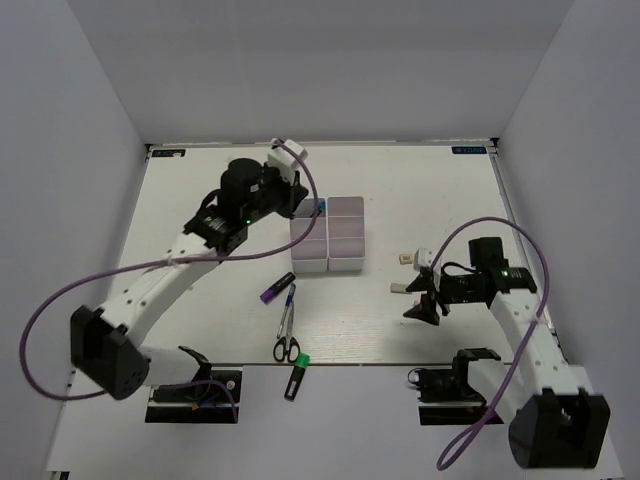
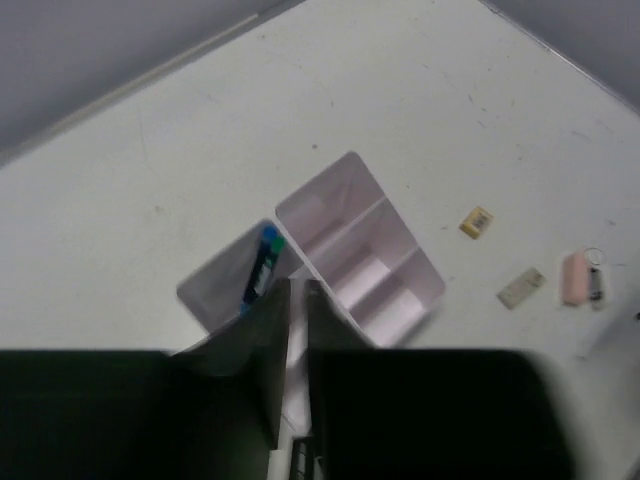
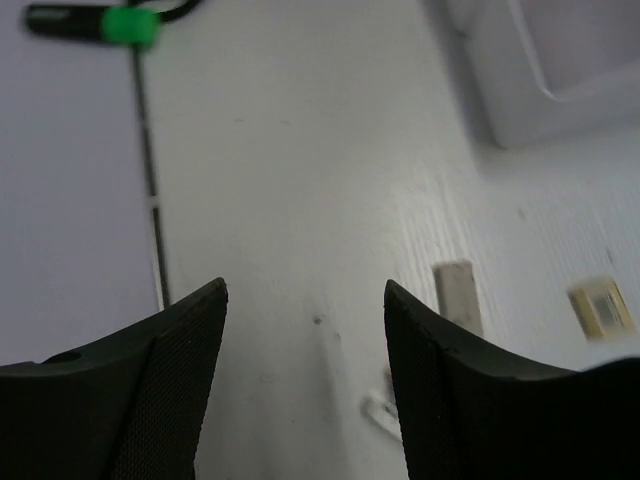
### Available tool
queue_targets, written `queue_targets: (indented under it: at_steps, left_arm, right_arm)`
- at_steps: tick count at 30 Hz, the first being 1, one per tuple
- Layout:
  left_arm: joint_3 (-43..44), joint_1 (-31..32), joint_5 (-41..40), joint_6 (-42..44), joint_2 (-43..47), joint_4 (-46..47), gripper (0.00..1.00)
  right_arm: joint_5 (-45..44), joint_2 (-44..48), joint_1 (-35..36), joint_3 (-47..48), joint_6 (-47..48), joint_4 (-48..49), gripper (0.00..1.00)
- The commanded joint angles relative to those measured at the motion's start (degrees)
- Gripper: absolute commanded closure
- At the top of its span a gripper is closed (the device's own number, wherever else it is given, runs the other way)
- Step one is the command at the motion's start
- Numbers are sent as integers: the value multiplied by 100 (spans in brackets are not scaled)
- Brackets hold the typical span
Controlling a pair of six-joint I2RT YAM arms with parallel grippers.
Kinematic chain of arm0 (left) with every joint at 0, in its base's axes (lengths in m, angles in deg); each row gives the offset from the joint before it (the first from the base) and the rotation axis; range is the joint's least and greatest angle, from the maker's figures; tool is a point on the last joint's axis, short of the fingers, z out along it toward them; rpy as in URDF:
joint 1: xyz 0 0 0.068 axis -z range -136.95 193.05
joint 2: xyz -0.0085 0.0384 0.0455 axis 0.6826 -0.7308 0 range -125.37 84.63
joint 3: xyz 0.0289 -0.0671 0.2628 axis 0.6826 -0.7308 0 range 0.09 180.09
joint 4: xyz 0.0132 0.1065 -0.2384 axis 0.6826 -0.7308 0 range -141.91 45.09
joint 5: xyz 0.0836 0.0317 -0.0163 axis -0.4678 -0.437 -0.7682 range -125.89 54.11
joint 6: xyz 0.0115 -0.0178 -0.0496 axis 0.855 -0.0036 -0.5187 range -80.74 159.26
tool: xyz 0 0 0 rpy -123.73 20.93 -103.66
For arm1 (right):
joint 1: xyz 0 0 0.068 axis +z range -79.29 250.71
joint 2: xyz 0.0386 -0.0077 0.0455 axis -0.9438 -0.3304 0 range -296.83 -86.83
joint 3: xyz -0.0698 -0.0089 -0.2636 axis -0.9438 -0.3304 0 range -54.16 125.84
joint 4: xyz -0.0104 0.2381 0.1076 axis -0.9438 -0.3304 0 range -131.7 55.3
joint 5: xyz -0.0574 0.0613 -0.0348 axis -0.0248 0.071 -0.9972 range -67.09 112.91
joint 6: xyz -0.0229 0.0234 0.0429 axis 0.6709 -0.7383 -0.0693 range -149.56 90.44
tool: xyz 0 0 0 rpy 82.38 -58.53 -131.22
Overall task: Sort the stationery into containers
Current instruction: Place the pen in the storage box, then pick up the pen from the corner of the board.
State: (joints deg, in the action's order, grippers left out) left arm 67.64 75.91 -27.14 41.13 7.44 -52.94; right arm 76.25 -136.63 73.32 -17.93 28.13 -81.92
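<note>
The containers (image 1: 330, 236) are a block of small white bins mid-table, also in the left wrist view (image 2: 360, 262). A blue-and-green marker (image 1: 320, 207) lies in the far-left bin (image 2: 262, 262). My left gripper (image 1: 300, 207) hovers at that bin's edge (image 2: 297, 287), jaws almost together with nothing between them. On the table lie a purple marker (image 1: 277, 288), a blue pen (image 1: 287, 310), scissors (image 1: 286, 349) and a green marker (image 1: 296, 378). My right gripper (image 1: 420, 300) is open and empty (image 3: 305, 290) well above the table, beside a beige eraser (image 3: 458, 295).
A second eraser (image 1: 406, 258) (image 3: 603, 305) and a pink-white piece (image 1: 424, 258) (image 2: 575, 277) lie right of the bins. The green marker (image 3: 100, 22) overhangs the table's front edge (image 3: 150, 200). White walls enclose the table on three sides.
</note>
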Motion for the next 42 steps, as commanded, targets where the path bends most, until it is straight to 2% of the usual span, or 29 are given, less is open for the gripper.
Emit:
queue_targets:
  at_steps: [1, 2, 3, 4, 5, 6, 7, 8, 9, 10, 11, 12, 13, 16, 17, 19, 20, 24, 29, 37, 42]
  left_arm:
    - [-12, -69, -479, -897, 757, -2419, 66]
    - [-153, -95, -654, -1073, 862, -2979, 51]
    - [-311, -157, -856, -1135, 1220, -3402, 34]
    - [-661, -183, -849, -1232, 1345, -3572, 24]
    - [-1029, -227, -1241, -1276, 1643, -3887, 23]
    - [-1207, -254, -1340, -1294, 1959, -3951, 21]
    - [-1775, -280, -1524, -1442, 2336, -3978, 14]
    - [-1937, -333, -1682, -1461, 2514, -3987, 11]
    - [-2217, -368, -1762, -1496, 2698, -3969, 8]
    - [-2359, -368, -1850, -1557, 3187, -3934, 6]
    - [-2639, -377, -2129, -1584, 3323, -3934, 4]
    - [-2676, -377, -2237, -1576, 3437, -3925, 2]
    - [-2720, -386, -2551, -1628, 3639, -3986, 2]
    - [-2782, -394, -2939, -1672, 3895, -4136, 0]
    - [-2895, -412, -3167, -1742, 3948, -4128, 0]
    - [-2984, -535, -3529, -1830, 4088, -4154, 0]
    - [-3019, -657, -3643, -1883, 4193, -4162, 0]
    - [-3019, -1184, -4056, -2243, 4317, -4356, 0]
    - [-3037, -1528, -4057, -2375, 4423, -4365, 0]
    - [-3002, -1704, -4443, -2665, 4370, -4567, 0]
    - [-2984, -1704, -4567, -2736, 4414, -4620, 0]
  right_arm:
    - [1959, -959, 326, 787, 4676, -3040, 33]
    - [1900, -1205, 441, 1207, 5133, -3439, 33]
    - [1804, -1877, 668, 1716, 6652, -4496, 33]
    - [1559, -2110, 905, 1938, 6902, -4706, 34]
    - [1496, -2278, 1012, 2463, 6974, -4769, 34]
    - [1434, -2541, 1152, 2546, 6879, -4526, 34]
    - [1190, -2569, 1537, 2582, 6417, -4263, 34]
    - [1109, -2483, 1697, 2469, 5995, -3895, 32]
    - [865, -2316, 2029, 2372, 5512, -2577, 31]
    - [714, -2297, 2416, 2310, 4481, -2373, 31]
    - [504, -2506, 2576, 2484, 4087, -2031, 29]
    - [232, -2569, 2926, 2590, 3579, -940, 29]
    - [-310, -2639, 3321, 2539, 1981, -651, 29]
    - [-1061, -2946, 4070, 2818, 1109, -333, 29]
    - [-1428, -2982, 4542, 2872, 939, -271, 29]
    - [-1581, -3183, 4844, 2986, 727, 18, 29]
    - [-1790, -3263, 5298, 3013, 474, 98, 30]
    - [-2466, -3825, 6232, 3197, 374, 362, 37]
    - [-2961, -4450, 7128, 3461, 550, 346, 38]
    - [-3751, -5223, 8069, 4137, 261, 486, 43]
    - [-4086, -5540, 8404, 4331, 190, 635, 43]
